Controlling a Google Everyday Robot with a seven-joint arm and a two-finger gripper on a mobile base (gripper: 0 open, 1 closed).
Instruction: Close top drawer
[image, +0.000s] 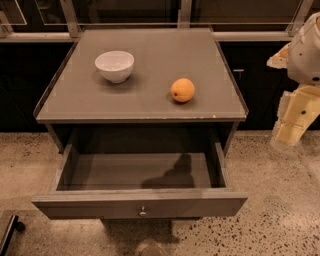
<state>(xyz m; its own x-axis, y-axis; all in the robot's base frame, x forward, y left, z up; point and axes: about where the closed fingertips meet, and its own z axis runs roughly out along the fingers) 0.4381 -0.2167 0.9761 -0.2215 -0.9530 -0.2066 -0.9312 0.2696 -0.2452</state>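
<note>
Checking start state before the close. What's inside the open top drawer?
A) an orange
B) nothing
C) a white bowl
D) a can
B: the top drawer is pulled out and shows only its bare floor with a shadow. The white bowl and the orange sit on the cabinet top. The hand is off to the right, away from the drawer.
</note>
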